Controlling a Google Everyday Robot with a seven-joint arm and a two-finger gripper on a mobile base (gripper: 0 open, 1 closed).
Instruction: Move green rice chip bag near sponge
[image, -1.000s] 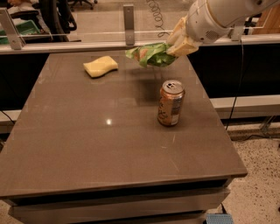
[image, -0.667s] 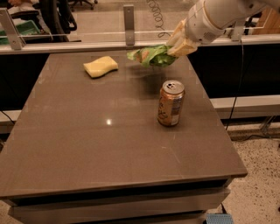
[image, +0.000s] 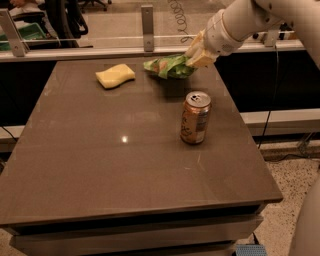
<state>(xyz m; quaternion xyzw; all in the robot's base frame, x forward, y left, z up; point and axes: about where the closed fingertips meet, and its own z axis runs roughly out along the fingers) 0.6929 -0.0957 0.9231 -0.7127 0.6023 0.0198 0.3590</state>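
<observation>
The green rice chip bag (image: 168, 66) is a crumpled light green pouch held just above the far part of the brown table (image: 100, 170), right of centre. My gripper (image: 196, 58) comes in from the upper right on a white arm and is shut on the bag's right end. The sponge (image: 115, 75) is a pale yellow wavy block lying on the table at the far left, a short gap to the left of the bag.
An orange-brown drink can (image: 195, 118) stands upright on the table's right side, in front of the bag. A glass barrier with metal posts (image: 147, 21) runs along the table's far edge. The table's right edge drops to a speckled floor.
The gripper has carried the bag a little to the left, closer to the sponge. The can and sponge have not moved.
</observation>
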